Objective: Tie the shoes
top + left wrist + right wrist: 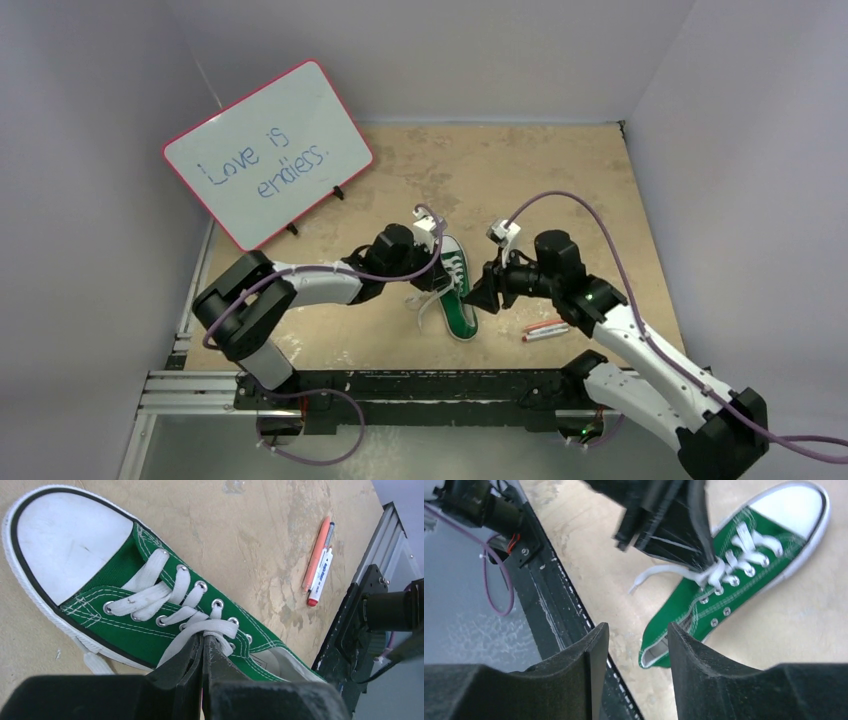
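Observation:
A green low-top sneaker (457, 292) with a white toe cap lies mid-table, heel toward the arms. Its white laces (165, 597) cross the eyelets. My left gripper (204, 639) is shut on a white lace at the shoe's upper eyelets; it also shows in the top view (436, 283) and in the right wrist view (704, 562). A loose lace end (651, 572) trails on the table to the shoe's left. My right gripper (638, 630) is open and empty, hovering beside the heel (659, 655); in the top view it (480, 298) sits right of the shoe.
An orange pen and a white marker lie right of the shoe, also seen in the left wrist view (318, 560). A whiteboard (266, 152) stands at the back left. The black rail (400, 385) runs along the near table edge.

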You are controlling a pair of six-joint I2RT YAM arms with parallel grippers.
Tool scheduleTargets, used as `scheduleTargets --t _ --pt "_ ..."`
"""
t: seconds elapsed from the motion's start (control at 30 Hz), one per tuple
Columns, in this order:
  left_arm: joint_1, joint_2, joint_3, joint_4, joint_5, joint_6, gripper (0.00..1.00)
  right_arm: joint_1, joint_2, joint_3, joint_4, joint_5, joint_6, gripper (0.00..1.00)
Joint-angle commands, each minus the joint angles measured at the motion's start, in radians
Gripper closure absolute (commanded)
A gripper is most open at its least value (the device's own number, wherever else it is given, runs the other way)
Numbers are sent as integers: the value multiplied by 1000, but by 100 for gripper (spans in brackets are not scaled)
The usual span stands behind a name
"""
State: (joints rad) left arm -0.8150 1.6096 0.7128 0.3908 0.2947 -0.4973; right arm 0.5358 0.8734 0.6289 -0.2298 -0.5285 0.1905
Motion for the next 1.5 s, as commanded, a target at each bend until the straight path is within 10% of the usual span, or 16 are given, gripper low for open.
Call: scheduleTargets --t 0.0,0.5,1.47 --pt "44 75 88 -22 212 13 100 61 -86 -88 281 -56 -151 51" --pt "103 235 262 -182 416 99 100 358 296 95 260 112 -844 52" --pt "123 292 302 -231 443 115 100 503 806 331 204 462 -1294 53"
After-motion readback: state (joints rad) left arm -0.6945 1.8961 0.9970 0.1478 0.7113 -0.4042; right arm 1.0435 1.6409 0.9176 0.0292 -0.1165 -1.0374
